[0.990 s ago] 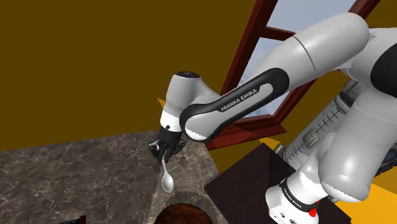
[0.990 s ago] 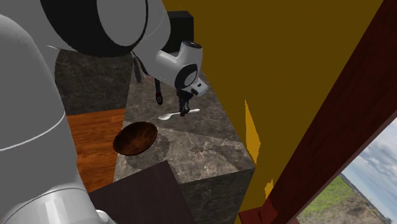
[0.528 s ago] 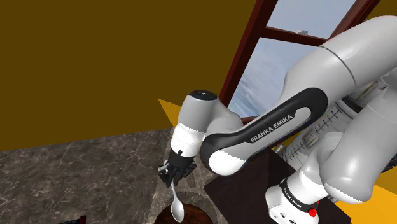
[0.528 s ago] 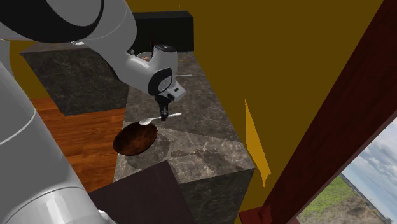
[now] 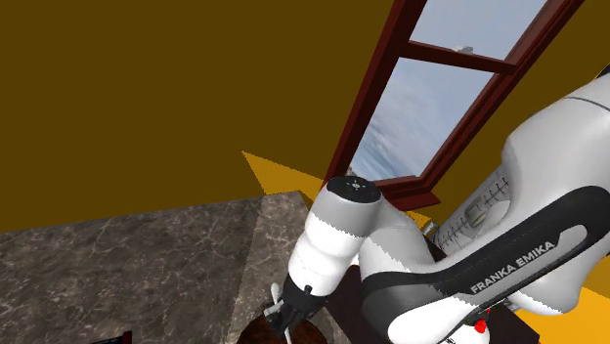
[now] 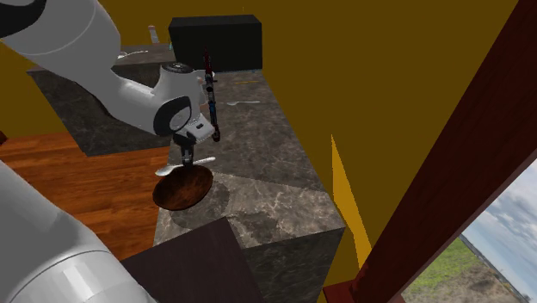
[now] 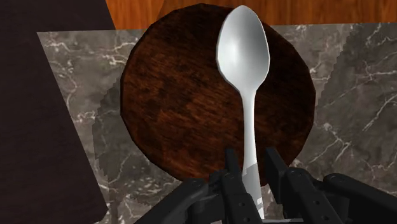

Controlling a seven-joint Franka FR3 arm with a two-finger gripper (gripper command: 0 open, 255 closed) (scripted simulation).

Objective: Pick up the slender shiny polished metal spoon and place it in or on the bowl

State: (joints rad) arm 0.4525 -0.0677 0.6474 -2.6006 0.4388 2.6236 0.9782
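The spoon is shiny and pale, and it is held by the end of its handle. The gripper has its two black fingers pressed on that handle, one on each side, so the spoon is pinched tight. The spoon sticks straight out ahead of the fingers, with its round end farthest from them.

Right under the spoon is the brown bowl. The round end of the spoon hangs over the part of the bowl farthest from the gripper, close to the rim. In the second exterior view the spoon looks to be a little above the bowl and not touching it.

A second ago the gripper held the spoon over the bare stone counter, away from the bowl. Half a second ago the spoon had only reached the bowl's edge. Now the arm has swung over and the spoon is above the bowl. So the carrying part looks almost done.

What is left, I think, is to go down a bit and open the fingers. The handle end is near the bowl's rim on the gripper's side, so the spoon may end up leaning on the rim.

The bowl sits near the counter's edge, with the dark stand just beside it.
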